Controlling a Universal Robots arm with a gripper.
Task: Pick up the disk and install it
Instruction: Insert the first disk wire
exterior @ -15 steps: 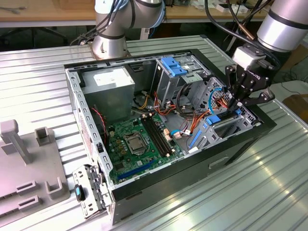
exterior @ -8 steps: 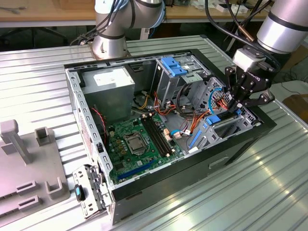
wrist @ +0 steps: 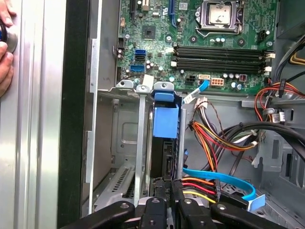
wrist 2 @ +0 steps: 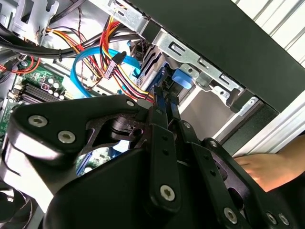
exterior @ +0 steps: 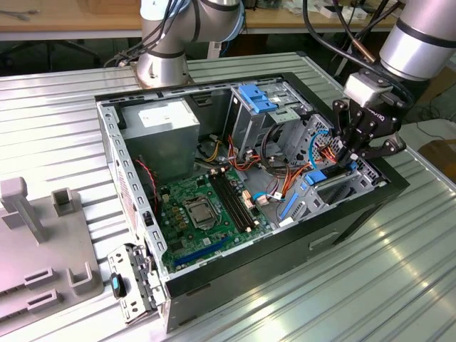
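While the gripper (exterior: 350, 158) hangs inside the open computer case (exterior: 299, 249), at the corner on the exterior view's right, its fingers (wrist 2: 161, 107) are pressed close together on the end of the disk (wrist: 166, 125); the disk stands on its edge in the metal drive bay (wrist: 125, 138), between the bay's upright walls, just beside the case wall. I judge that the step in hand is the seating of the disk in this bay; to do it well, the disk should stay parallel to the bay walls, and the push should go straight along the rails, slowly, so that nothing jams; the bundle of coloured cables (wrist: 209, 138) and the flat blue data cable (wrist: 224, 181) lie very near the fingers, so they should not be caught under the disk. In the first wrist view the disk shows a bright blue plastic carrier with a rounded tab at its far end, and a dark body lower down, partly hidden by the fingers; how deep it sits already I cannot tell. A person's hand (wrist: 5, 47) rests on the table beside the case.
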